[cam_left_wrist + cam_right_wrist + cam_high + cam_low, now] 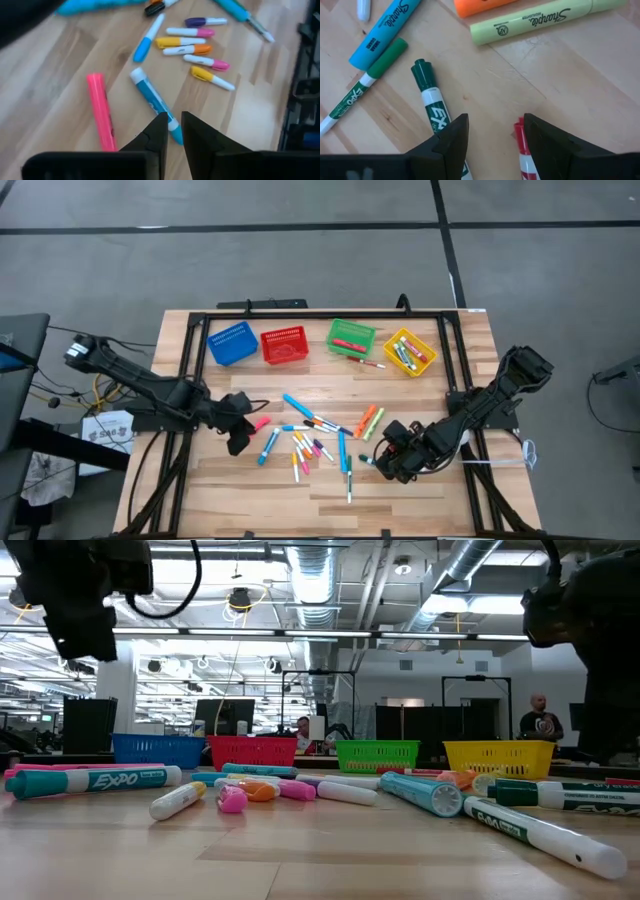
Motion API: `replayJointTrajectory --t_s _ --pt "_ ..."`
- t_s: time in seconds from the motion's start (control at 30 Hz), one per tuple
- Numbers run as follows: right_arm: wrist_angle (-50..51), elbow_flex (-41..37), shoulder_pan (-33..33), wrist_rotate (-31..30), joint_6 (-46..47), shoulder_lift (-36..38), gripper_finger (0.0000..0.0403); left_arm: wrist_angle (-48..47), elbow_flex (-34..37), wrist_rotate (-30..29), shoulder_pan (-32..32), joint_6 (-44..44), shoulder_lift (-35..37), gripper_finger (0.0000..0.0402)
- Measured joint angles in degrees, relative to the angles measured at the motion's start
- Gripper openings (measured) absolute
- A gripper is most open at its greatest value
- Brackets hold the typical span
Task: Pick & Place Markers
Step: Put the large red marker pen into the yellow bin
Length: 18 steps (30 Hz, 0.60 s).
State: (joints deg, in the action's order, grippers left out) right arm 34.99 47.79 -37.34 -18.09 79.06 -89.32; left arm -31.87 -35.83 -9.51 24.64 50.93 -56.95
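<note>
scattered markers (315,438) on wooden table (420,500), open-ceilinged workshop behind

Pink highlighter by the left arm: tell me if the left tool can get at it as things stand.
Probably yes. The pink highlighter lies alone on bare wood beside the left tool, nothing on top of it; the fingers stand nearly shut and would need to open first.

My left gripper (240,442) sits at the left edge of the scattered markers (318,442), fingers nearly together over bare table (420,505), with one marker (156,103) just ahead of the tips and another (101,111) beside it. My right gripper (383,460) sits at the pile's right edge, one marker (432,109) by one finger, another (524,155) touching the other. Four baskets (286,345) line the far edge (some hold markers).
</note>
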Motion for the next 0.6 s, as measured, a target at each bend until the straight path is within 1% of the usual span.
replayJointTrajectory --t_s 0.07,0.27,0.6 --pt "-0.4 0.0 0.0 0.0 0.0 0.0 0.0181 -0.1 0.0 -0.1 -0.2 1.9 -1.3 0.0057" --pt "-1.2 0.0 0.0 0.0 -0.1 0.0 0.0181 0.1 0.0 -0.3 -0.7 2.1 -4.7 0.0066" --pt "-1.2 0.0 0.0 0.1 -0.1 0.0 0.0178 0.0 0.0 -0.3 -0.7 1.9 -9.6 0.0117"
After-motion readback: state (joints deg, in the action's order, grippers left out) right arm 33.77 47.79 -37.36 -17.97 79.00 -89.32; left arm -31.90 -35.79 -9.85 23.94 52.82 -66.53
